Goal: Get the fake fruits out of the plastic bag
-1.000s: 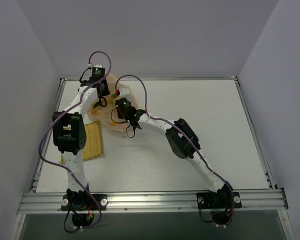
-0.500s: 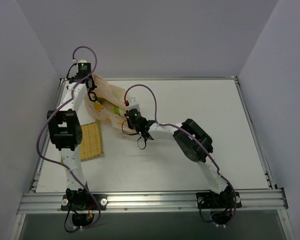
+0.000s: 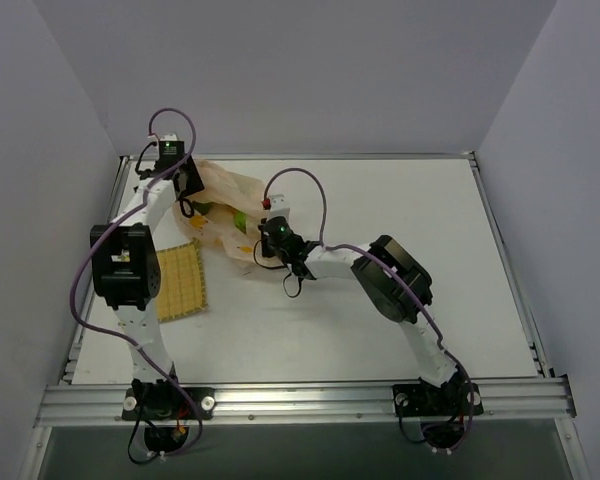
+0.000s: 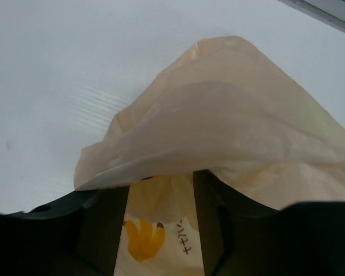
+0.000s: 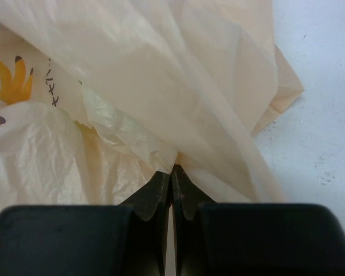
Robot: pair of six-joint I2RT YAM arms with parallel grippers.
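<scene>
The plastic bag [image 3: 223,188] lies crumpled at the back left of the table, pale peach with orange-yellow prints. Two green fake fruits show through its film. My left gripper [image 3: 192,196] is at the bag's left end. In the left wrist view its fingers [image 4: 103,224] stand apart, with printed film between them and a fold of the plastic bag [image 4: 230,121] draped over their tips. My right gripper [image 3: 253,250] is at the bag's near right edge, and in the right wrist view the gripper [image 5: 172,170] is shut, pinching a fold of the plastic bag [image 5: 161,75].
A square yellow woven mat [image 3: 180,283] lies just in front of the bag, beside the left arm. The table's raised rim [image 3: 300,157] runs along the back, close behind the bag. White tabletop [image 3: 410,220] stretches to the right.
The right gripper has drawn its edge of the bag rightward and toward the near side, so the bag now lies stretched out. The left wrist swung toward the back left and came partway back.
</scene>
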